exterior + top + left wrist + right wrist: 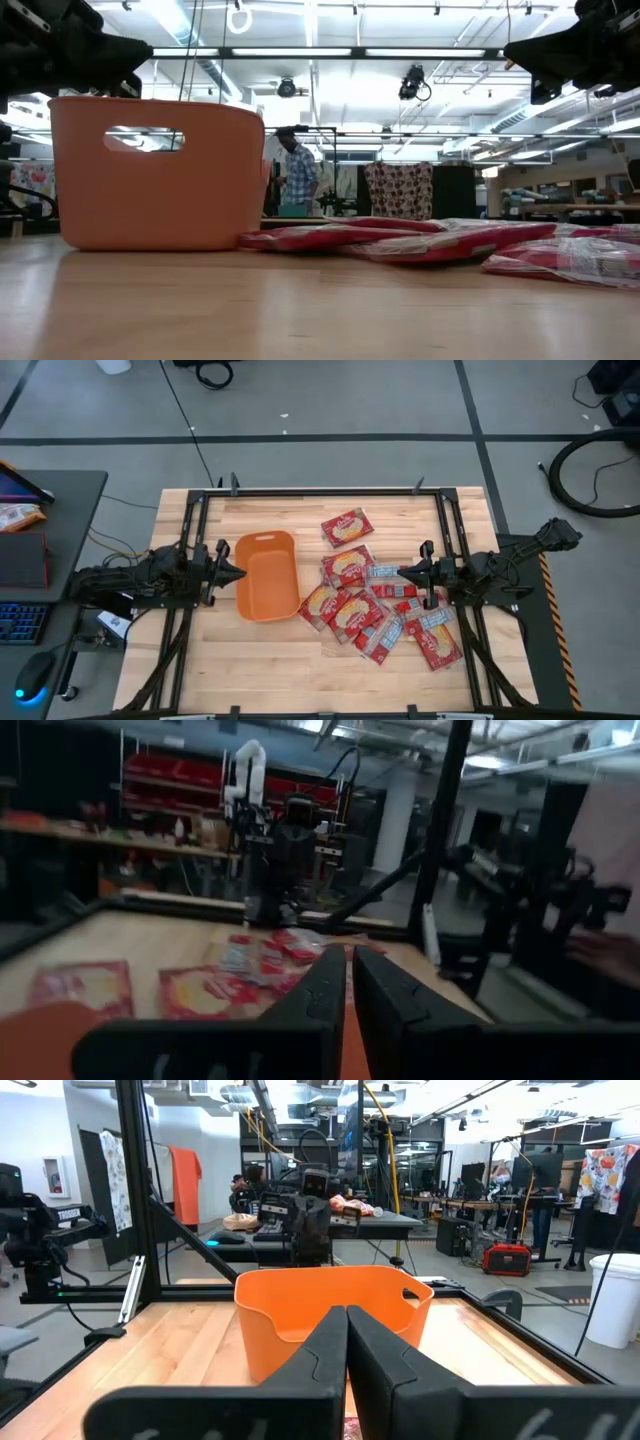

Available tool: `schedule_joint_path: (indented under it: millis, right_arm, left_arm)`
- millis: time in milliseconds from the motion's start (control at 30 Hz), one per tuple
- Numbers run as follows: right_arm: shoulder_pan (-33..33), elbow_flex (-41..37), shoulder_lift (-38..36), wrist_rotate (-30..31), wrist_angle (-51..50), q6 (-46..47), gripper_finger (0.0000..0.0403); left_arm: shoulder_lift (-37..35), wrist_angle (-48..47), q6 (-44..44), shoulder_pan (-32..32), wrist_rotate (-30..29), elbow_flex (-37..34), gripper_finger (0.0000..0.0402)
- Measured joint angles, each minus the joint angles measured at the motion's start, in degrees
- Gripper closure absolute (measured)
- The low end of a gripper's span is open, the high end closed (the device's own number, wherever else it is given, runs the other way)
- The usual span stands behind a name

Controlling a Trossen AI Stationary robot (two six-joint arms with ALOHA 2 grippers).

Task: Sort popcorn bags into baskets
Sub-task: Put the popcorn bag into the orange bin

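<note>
- Both arms are matt black, built of chunky jointed segments.
- The left gripper (238, 572) ends in two slim, dark, wedge-shaped fingers (318, 988).
- The right gripper (402, 572) matches it, black fingers (372, 1342) with smooth angled faces.
- Black cables trail behind each arm's base.

Bright ceiling strip lights (300, 52) flood the low view, washing out overhead; the left wrist view runs dim and blurred.

Both dark arms lie low and level, reaching inward from opposite table sides. The left gripper (240, 571) points right, fingers nearly together, apparently holding nothing. The right gripper (403, 572) points left, fingers pressed together, also empty
</note>
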Motion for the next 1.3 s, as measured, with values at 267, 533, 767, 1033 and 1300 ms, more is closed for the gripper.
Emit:
schedule_joint_path:
  millis: [267,533,767,1033,1300]
  right_arm:
    - [-0.1,0.0,0.0,0.2,0.1,-0.1,0.0387]
    - [-0.7,0.0,0.0,1.4,3.4,2.0,0.0387]
    - [-0.8,0.0,0.0,1.3,4.8,3.0,0.0387]
    - [-0.8,0.0,0.0,1.5,8.2,6.0,0.0387]
    - [-4.3,0.0,1.1,1.5,8.6,7.9,0.0387]
  left_arm:
    - [4.2,1.6,-12.5,0.0,-3.0,1.0,0.0374]
    - [22.1,8.6,-12.3,0.0,-7.7,5.7,0.0378]
    - [39.5,10.4,-10.6,0.0,-8.3,14.6,0.0379]
    - [57.2,10.3,-8.1,0.0,-8.2,24.9,0.0379]
    - [71.0,8.0,-7.8,0.0,-6.9,35.5,0.0375]
